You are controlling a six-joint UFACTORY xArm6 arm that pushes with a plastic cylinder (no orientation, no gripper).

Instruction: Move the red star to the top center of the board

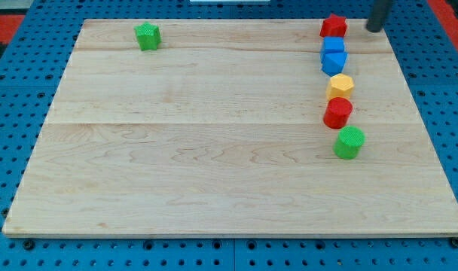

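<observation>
Rod-wise, my tip (pixel 374 30) sits at the view's top right, just right of the red star (pixel 334 26) with a small gap, not touching. No pincer on this rig, so nothing to open, close or grip with; it only pushes. Red star's parked by the board's (pixel 214 188) top edge, far right, well off from top center. Right below it comes a column: two blue blocks (pixel 334 56), yellow block (pixel 340 85), red round block (pixel 337 113), green round block (pixel 349 142). Another green block (pixel 148 35) sits top left. Risks, I reckon: an off-center shove could spin the star away, push it over the top edge, or knock the blue ones along.
</observation>
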